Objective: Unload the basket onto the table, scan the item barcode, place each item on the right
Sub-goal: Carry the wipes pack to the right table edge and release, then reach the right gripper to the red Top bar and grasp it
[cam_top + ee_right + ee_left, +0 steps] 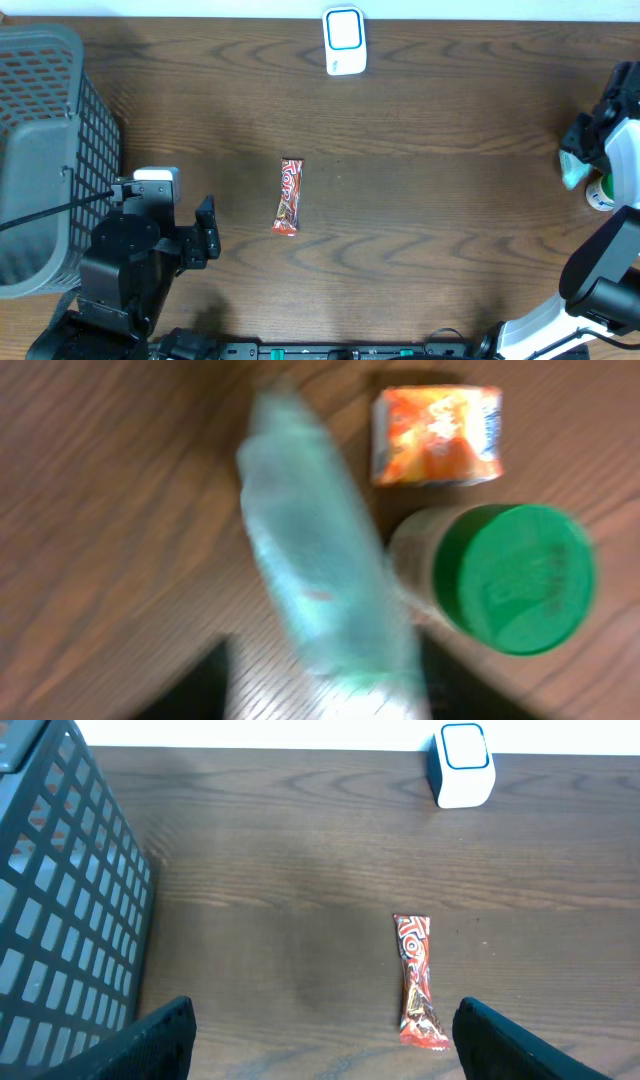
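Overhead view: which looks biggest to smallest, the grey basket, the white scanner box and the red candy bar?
1. Grey basket, by far.
2. White scanner box.
3. Red candy bar: about as long as the box, but slimmer.

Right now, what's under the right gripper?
A pale green packet shows directly below the right gripper, blurred. Beside it, a green-lidded jar and an orange packet sit on the table. That green packet hides the jar's near edge and the wood beneath it.
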Motion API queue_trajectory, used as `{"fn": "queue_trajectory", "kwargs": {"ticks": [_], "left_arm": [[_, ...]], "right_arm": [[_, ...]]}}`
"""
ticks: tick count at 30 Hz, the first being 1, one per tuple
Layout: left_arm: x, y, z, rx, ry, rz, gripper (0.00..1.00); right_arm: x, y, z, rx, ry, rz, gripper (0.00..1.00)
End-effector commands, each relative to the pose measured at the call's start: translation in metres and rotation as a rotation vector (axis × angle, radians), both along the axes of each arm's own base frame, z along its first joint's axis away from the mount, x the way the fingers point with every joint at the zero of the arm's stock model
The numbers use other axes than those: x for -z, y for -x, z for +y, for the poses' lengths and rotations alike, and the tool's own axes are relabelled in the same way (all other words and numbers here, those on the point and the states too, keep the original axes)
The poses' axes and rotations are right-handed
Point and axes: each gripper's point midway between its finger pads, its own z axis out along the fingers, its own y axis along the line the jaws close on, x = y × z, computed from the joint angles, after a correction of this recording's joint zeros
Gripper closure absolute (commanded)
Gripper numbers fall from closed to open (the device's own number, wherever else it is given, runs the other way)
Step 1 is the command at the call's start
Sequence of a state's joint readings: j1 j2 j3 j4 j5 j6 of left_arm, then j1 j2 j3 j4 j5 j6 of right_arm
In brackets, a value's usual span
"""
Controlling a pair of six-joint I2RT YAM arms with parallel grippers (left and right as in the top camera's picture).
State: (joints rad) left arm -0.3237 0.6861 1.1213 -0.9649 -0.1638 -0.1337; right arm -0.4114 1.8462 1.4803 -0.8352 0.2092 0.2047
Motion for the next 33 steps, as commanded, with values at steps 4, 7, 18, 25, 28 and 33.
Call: {"fn": "queue_trajectory", "kwargs": {"ticks": [4, 7, 18, 25, 28, 33], "left_arm": [[-0.006, 0.0, 0.002, -0.006, -0.002, -0.017, 0.17], [-0.006, 0.0, 0.002, -0.006, -0.002, -0.017, 0.17], [-0.006, 0.0, 0.002, -0.006, -0.002, -0.017, 0.17], [-0.006, 0.0, 0.002, -0.006, -0.002, -0.017, 0.17], [-0.006, 0.0, 0.002, -0.006, -0.002, -0.017, 0.17], [-0.006, 0.0, 0.002, -0.006, -0.002, -0.017, 0.17]], "right_arm": [[-0.101, -0.041, 0.061, -0.185, -0.203, -0.266, 0.01], [-0.148, -0.047, 0.105, -0.301, -0.285, -0.355, 0.01], [-0.124, -0.003, 0.331, -0.778, -0.74, -0.178, 0.2], [-0.071, 0.042, 0.437, -0.976, -0.73, -0.048, 0.52], [-0.05, 0.058, 0.483, -1.025, -0.752, -0.055, 0.01], [-0.003, 0.085, 0.509, -0.949, -0.609, 0.017, 0.04]]}}
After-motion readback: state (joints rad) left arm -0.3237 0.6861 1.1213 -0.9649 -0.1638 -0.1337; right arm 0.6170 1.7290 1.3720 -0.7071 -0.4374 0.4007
